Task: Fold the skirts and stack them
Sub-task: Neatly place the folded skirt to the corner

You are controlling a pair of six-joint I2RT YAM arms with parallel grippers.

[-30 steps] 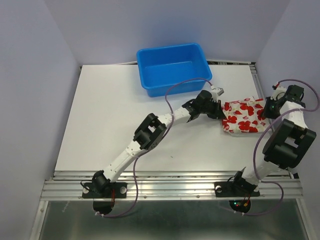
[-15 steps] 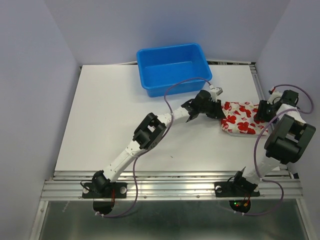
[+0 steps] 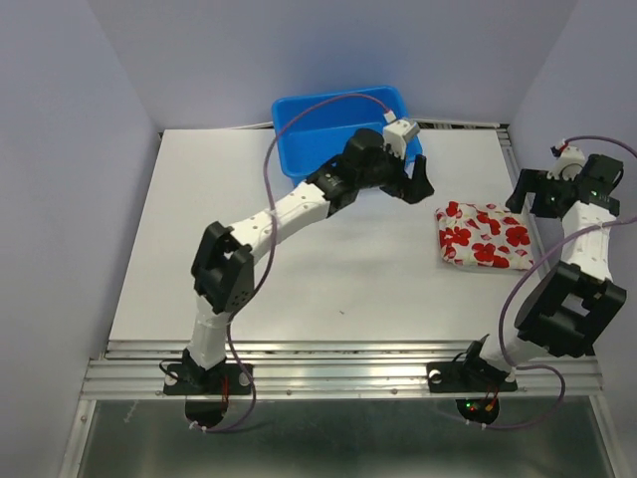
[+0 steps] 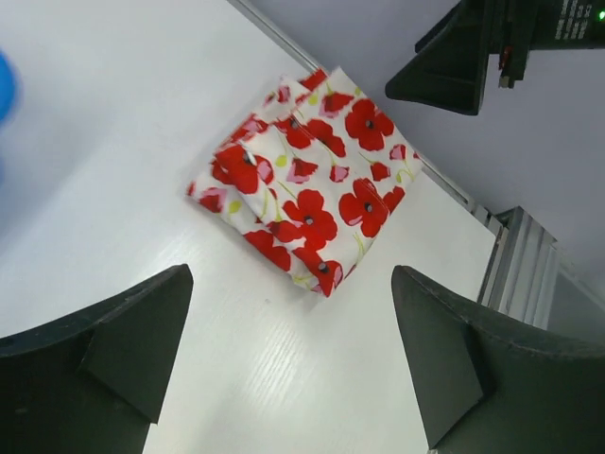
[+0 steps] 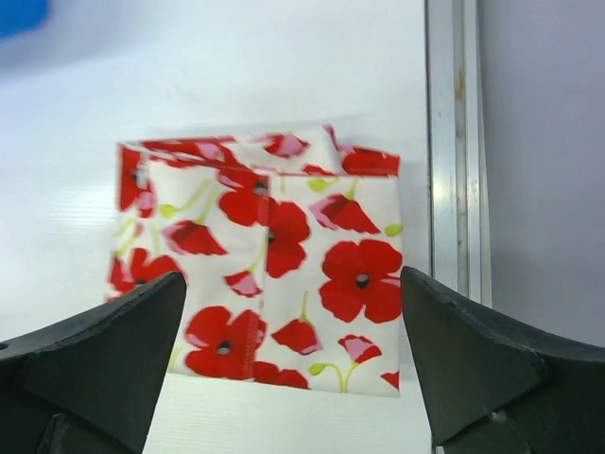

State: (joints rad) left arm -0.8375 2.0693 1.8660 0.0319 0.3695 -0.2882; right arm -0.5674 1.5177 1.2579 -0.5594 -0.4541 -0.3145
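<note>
The flowered skirt point(image 3: 485, 237), white with red poppies, lies folded into a small rectangle on the white table near its right edge. My left gripper point(image 3: 417, 186) hovers open up and to the left of it, by the tub's near right corner. In the left wrist view the skirt point(image 4: 307, 184) lies beyond the wide-apart fingers of the left gripper point(image 4: 291, 276), untouched. My right gripper point(image 3: 530, 194) hangs open to the upper right of the cloth. The right wrist view looks down on the skirt point(image 5: 265, 255) past the spread, empty right gripper point(image 5: 291, 279).
A blue plastic tub point(image 3: 309, 134) stands at the back of the table, with the left arm crossing its front. An aluminium rail point(image 3: 513, 164) runs along the table's right edge, close beside the skirt. Walls close in on both sides.
Both grippers have opened and let go of the flowered skirt. The left arm rose back toward the tub, and the right arm drew away upward. The skirt now lies flat.
</note>
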